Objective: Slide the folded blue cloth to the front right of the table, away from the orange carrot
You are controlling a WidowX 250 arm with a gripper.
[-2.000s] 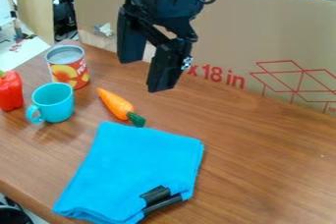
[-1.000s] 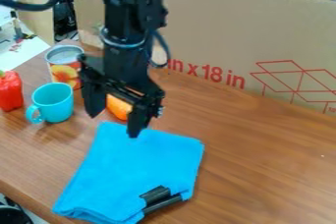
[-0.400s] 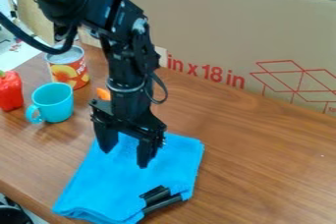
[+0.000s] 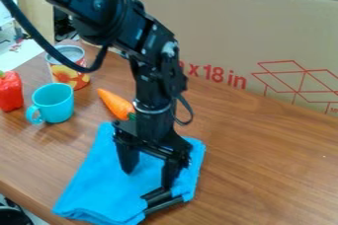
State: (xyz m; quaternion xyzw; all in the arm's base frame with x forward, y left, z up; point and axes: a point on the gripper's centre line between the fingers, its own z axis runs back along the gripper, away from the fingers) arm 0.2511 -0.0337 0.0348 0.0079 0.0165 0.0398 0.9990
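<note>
Gripper [image 4: 147, 180] in the released state: its two black fingers stand well apart and point downward over the folded blue cloth [image 4: 99, 184], one above the middle of the cloth, the other toward its right side. The tip of the latter is just beside two short, dark pieces [image 4: 158, 202] at the lower right part of the cloth; whether it touches them or the fabric cannot be told from this angle. The cloth lies flat on the brown wooden table [image 4: 264, 145], near its front left edge. The black arm [image 4: 135, 31] enters from the upper left, with a loose cable curving beside it.

Beyond the cloth lies an orange carrot [image 4: 115, 104], its narrow end toward the upper left and its green top (partly hidden by the arm) toward the cloth. Left of the carrot stands an upright turquoise mug [image 4: 56, 105], handle toward the lower left. Behind the mug is an upright can [image 4: 69, 77] with a red and yellow label; at the left edge of the view is a red pepper [image 4: 10, 92]. Cardboard [image 4: 231, 31] with red print stands along the rear of the table.
</note>
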